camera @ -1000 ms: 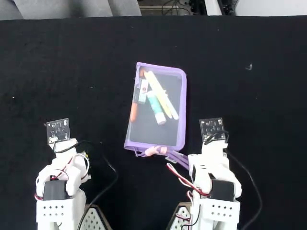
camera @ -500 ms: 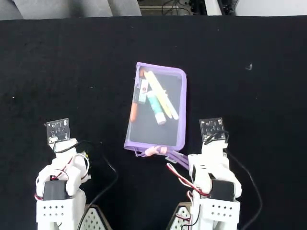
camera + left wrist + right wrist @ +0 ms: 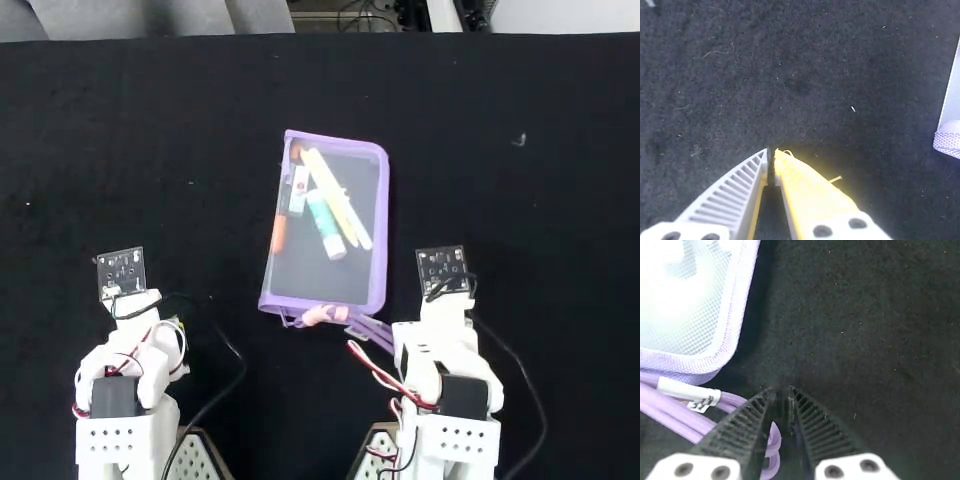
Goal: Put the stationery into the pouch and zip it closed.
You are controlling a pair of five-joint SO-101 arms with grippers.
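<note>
A clear pouch with a purple rim [image 3: 377, 230] lies flat mid-table. Through its face I see a yellow pen [image 3: 335, 195], a teal-and-white stick [image 3: 324, 225] and an orange pen [image 3: 279, 232]. A pink pull [image 3: 325, 315] and a purple strap [image 3: 372, 330] hang off its near end. Both arms sit folded back at the near edge, the left arm [image 3: 125, 300] well to the left of the pouch. My left gripper [image 3: 771, 152] is shut over bare cloth. My right gripper [image 3: 780, 390] is shut and empty, just off the pouch's near right corner [image 3: 715, 360], beside the strap [image 3: 675, 407].
Black cloth [image 3: 520, 200] covers the whole table. The pouch's edge [image 3: 949, 120] shows far off in the left wrist view. Both arm bases [image 3: 120, 430] stand at the near edge with loose cables [image 3: 225, 370] between them.
</note>
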